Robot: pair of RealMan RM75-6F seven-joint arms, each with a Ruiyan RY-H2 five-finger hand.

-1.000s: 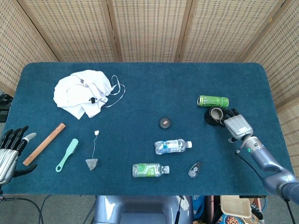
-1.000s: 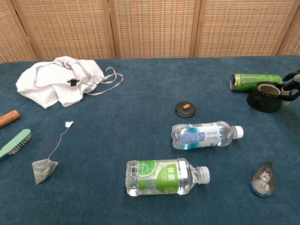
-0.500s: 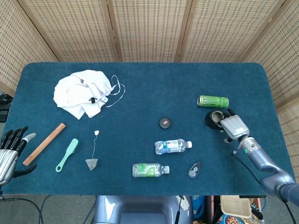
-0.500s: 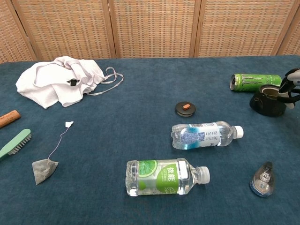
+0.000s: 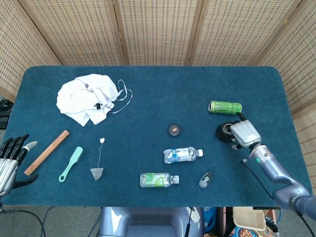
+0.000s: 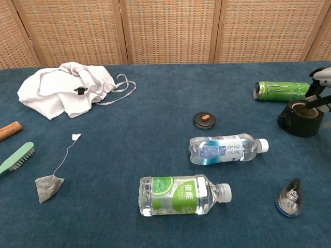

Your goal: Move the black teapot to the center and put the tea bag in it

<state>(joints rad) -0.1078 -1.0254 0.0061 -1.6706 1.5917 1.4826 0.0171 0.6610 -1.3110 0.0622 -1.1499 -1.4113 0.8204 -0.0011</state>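
Observation:
The black teapot [image 5: 225,132] stands lidless on the blue table, right of centre, just in front of the green can [image 5: 225,107]. My right hand [image 5: 244,133] grips it from the right, with a finger laid across its open rim [image 6: 314,103]. In the chest view the teapot [image 6: 301,119] sits at the right edge. The tea bag [image 5: 97,173] lies front left with its string running up to a white tag [image 5: 102,140]; the chest view shows the tea bag [image 6: 48,187] too. My left hand [image 5: 10,160] hangs at the table's left edge, fingers extended, holding nothing.
The teapot's black lid [image 5: 174,130] lies near the centre. Two water bottles [image 5: 182,154] [image 5: 159,179] lie in front of it, and a small tape dispenser [image 5: 206,179] to their right. A white cloth [image 5: 89,98], a wooden stick [image 5: 47,152] and a green brush [image 5: 71,163] sit on the left.
My right hand has drawn the teapot away from the can, toward the table's front. The left hand and everything else have stayed put.

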